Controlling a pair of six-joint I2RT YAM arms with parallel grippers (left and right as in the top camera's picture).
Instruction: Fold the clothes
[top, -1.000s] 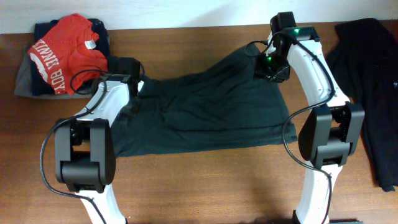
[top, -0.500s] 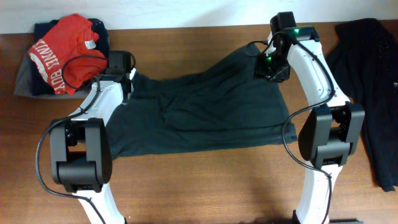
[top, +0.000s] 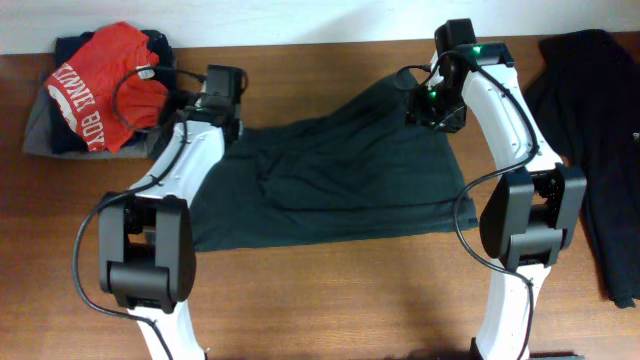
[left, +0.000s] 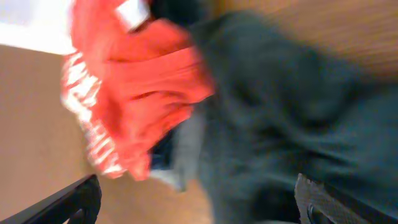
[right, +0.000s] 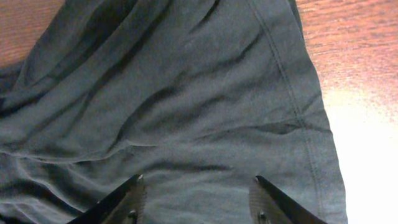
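Overhead, the black T-shirt (top: 340, 170) lies rumpled across the worktop (top: 330, 290). Your left claw (left: 196, 202) and right claw (right: 199, 202) are spread, empty; the left hovers far-left beside the red tee (top: 105, 85), so you risk grabbing that.

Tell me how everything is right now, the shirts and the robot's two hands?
black T-shirt: lying wrinkled on the table, not held.
red tee: crumpled on top of a clothes pile.
dark garment: loose at the table's right edge.
left gripper: open, empty.
right gripper: open, empty, over the black T-shirt.
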